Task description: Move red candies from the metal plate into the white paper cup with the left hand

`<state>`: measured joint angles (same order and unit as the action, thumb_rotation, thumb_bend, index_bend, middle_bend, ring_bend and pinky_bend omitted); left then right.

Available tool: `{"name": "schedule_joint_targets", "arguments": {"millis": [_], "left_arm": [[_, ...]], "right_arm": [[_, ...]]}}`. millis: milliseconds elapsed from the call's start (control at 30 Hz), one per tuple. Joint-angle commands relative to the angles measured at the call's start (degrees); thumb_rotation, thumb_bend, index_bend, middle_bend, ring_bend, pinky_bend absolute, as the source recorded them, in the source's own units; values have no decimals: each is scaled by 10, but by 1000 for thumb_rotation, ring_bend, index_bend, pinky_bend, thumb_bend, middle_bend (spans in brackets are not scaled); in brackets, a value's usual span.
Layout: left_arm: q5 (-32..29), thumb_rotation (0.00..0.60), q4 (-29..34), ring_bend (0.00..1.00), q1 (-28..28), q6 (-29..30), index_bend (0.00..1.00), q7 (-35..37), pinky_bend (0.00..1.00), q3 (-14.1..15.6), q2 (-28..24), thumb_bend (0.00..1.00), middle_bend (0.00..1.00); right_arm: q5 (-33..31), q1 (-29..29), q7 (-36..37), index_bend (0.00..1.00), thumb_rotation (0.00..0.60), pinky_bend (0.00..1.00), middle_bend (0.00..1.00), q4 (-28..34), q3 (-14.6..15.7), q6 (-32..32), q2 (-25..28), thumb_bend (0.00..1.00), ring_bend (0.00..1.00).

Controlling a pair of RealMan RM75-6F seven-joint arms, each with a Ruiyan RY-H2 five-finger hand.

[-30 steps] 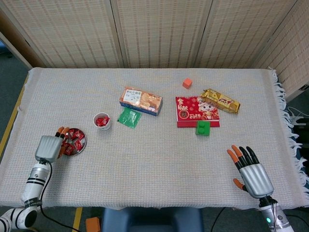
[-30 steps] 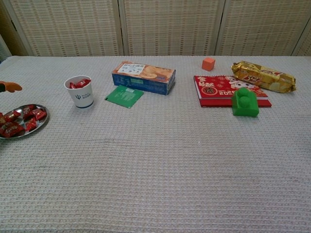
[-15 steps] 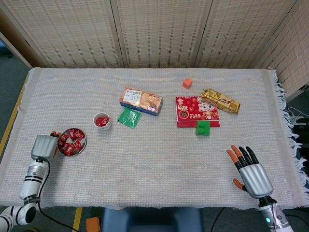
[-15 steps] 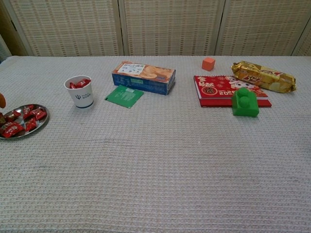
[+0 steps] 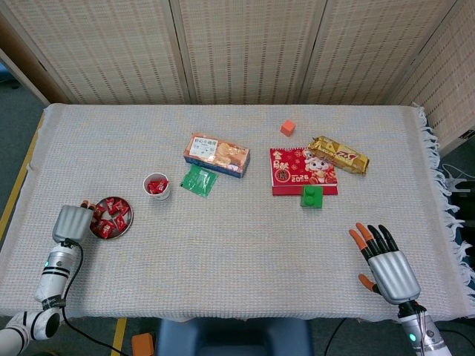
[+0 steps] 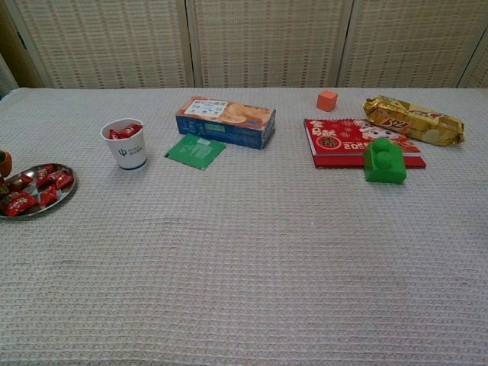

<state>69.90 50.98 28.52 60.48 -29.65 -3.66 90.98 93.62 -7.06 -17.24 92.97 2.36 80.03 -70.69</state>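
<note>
I see the red candies (image 5: 110, 217) heaped in the metal plate (image 5: 127, 225), which sits near the left edge of the surface (image 5: 237, 259). More red candy shows over the rim of the white paper cup (image 5: 156, 186), which stands upright just beyond the plate and toward the middle, apart from it. My left hand (image 5: 70, 223) is at the plate's outer rim, its back turned up to the head camera; its fingers (image 5: 85, 205) curl down over the plate's edge, and I cannot tell whether they hold a candy or how wide they are. In the chest view only an orange fingertip shows at the frame's left edge, just above the plate.

Past the cup from the plate lies a flat green packet (image 5: 198, 180), touching or nearly touching a long biscuit box (image 5: 216, 155) behind it. Further from the plate is a red calendar box (image 5: 302, 170) with a green block (image 5: 312, 196) at its near edge. A gold snack bag (image 5: 338, 155) lies just beyond the red box, and a small orange cube (image 5: 288, 127) sits behind it.

My right hand (image 5: 385, 262) rests well apart from the plate, at the opposite near corner, its fingers (image 5: 373, 237) spread wide and holding nothing.
</note>
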Motion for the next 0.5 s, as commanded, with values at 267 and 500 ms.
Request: {"name": "schedule_joint_targets", "arguments": {"millis": [267, 500], "left_arm": [[8, 600, -16, 833, -1, -4, 409, -27, 1000, 4, 10, 398, 351], [20, 600, -13, 831, -3, 0, 376, -33, 1000, 7, 10, 402, 308]], "right_arm": [[0, 0, -1, 0, 600, 0, 0, 0, 0, 1, 0, 116, 0], [-2, 0, -1, 0, 600, 0, 0, 0, -1, -2, 0, 115, 0]]}}
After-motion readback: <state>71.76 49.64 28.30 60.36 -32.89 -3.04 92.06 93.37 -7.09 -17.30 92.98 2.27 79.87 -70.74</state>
